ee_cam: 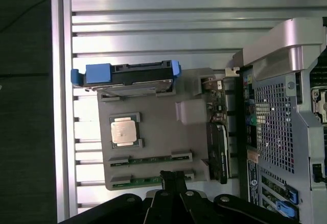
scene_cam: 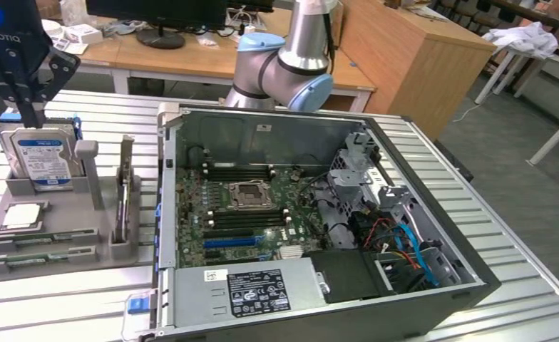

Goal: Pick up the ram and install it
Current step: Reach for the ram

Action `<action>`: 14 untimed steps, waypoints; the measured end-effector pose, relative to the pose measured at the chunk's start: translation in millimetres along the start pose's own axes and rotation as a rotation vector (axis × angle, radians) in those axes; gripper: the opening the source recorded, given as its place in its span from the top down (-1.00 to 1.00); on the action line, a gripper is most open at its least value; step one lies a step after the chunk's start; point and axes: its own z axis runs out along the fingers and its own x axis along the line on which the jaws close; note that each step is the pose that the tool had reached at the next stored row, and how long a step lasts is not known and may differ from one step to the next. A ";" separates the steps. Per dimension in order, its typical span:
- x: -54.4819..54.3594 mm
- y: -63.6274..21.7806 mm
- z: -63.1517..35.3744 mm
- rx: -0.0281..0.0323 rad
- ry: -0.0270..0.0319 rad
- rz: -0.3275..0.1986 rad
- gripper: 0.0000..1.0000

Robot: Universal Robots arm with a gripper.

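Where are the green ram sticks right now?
The ram sticks lie in the grey holder on the exterior view's left, next to the silver chip.

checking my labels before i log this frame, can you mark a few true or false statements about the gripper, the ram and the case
1. The gripper is shut and holds nothing. True.
2. Two ram sticks lie in the gray holder. True.
3. The hard drive lies flat in the holder. False: it stands on edge.
4. The computer case is closed. False: it is open and the motherboard shows.
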 end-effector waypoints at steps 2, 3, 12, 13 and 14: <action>0.0 0.0 0.0 0.0000 0.0000 0.000 0.79; 0.1 -0.1 0.0 -0.0001 0.0000 0.000 0.79; -0.3 -7.8 -0.3 0.0000 0.0000 0.000 0.79; -0.4 -9.1 -0.4 0.0000 0.0000 0.000 0.79; -0.4 -10.4 -0.5 0.0000 0.0000 0.000 0.79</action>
